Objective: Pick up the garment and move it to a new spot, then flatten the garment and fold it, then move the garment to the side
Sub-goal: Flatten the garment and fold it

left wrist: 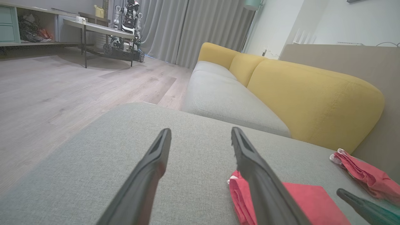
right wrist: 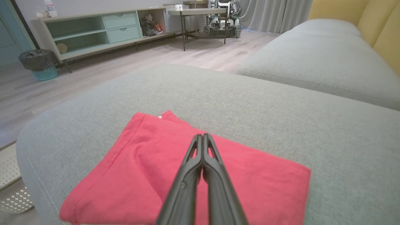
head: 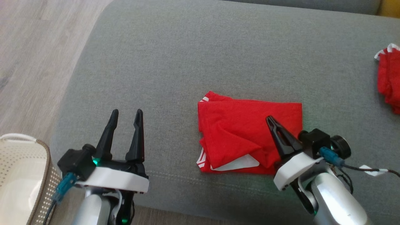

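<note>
The garment is a red cloth with white trim, folded into a rough rectangle near the front edge of the grey sofa seat. My right gripper is shut, its fingers pressed together and pointing over the garment's right half; nothing shows between them. In the right wrist view the shut right gripper lies over the red garment. My left gripper stands open to the garment's left, above bare seat. The left wrist view shows the open left gripper with the garment beside its right finger.
A second red cloth lies bunched at the seat's right edge, also in the left wrist view. A cream perforated basket stands on the floor at lower left. Wooden floor borders the seat's left. Yellow back cushions rise behind.
</note>
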